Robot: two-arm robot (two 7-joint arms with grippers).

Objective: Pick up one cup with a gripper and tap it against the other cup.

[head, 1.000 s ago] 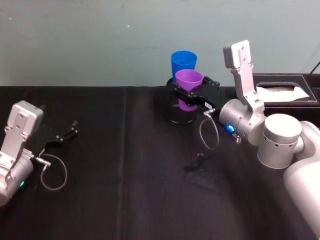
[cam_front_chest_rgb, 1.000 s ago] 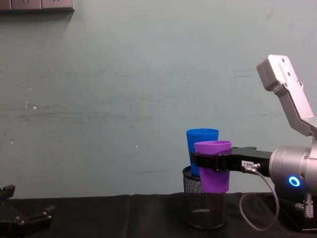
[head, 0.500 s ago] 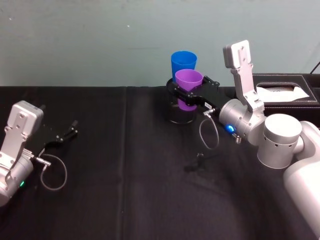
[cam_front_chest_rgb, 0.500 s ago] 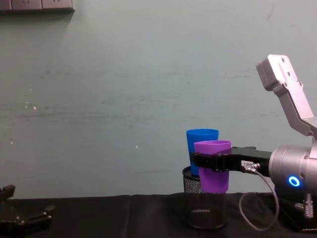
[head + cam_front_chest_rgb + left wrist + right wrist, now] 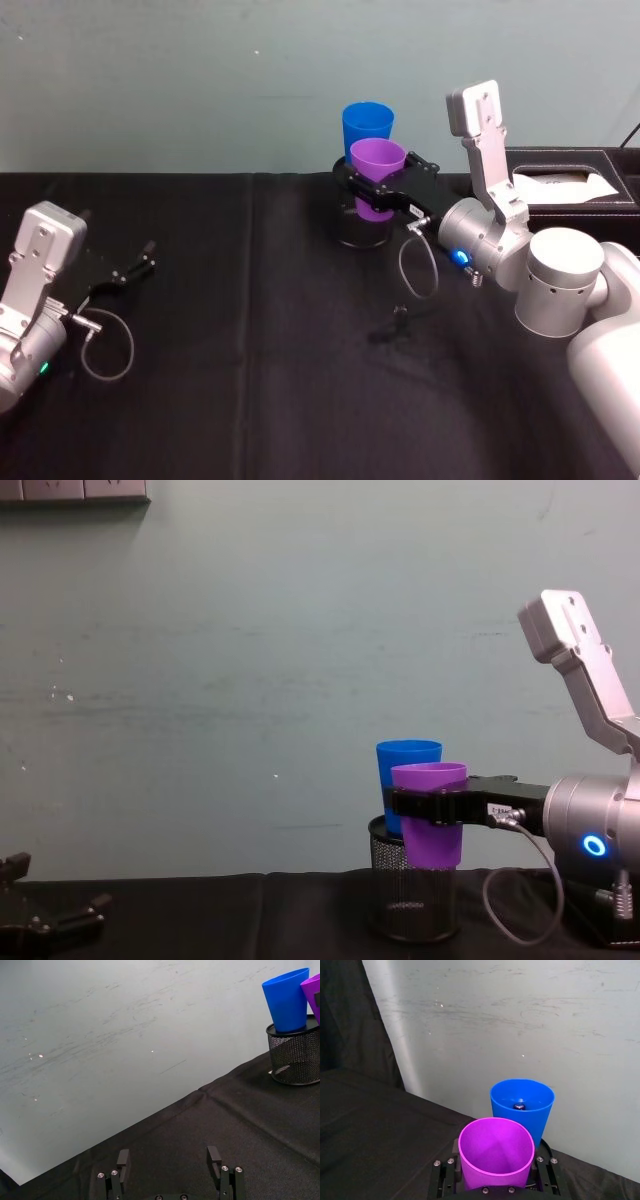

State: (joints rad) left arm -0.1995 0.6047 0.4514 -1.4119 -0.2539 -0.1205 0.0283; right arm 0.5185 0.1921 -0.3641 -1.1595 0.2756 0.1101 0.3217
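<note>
1. Right gripper (image 5: 374, 192) is clamped round the purple cup (image 5: 377, 158) mid-body. The cup is upright, lifted off the table (image 5: 250, 400), by the near edge of the black mesh holder (image 5: 358, 232).
2. Blue cup (image 5: 367, 122) stands upright on top of the upturned holder, just behind the purple cup. Can't tell if they touch.
3. Step: pick-up looks done, tap is due.
4. Next: short nudge toward the blue cup, wall to wall, gentle so the holder doesn't tip.
5. Left gripper (image 5: 128, 272) idle low at the table's far left, fingers spread.
</note>
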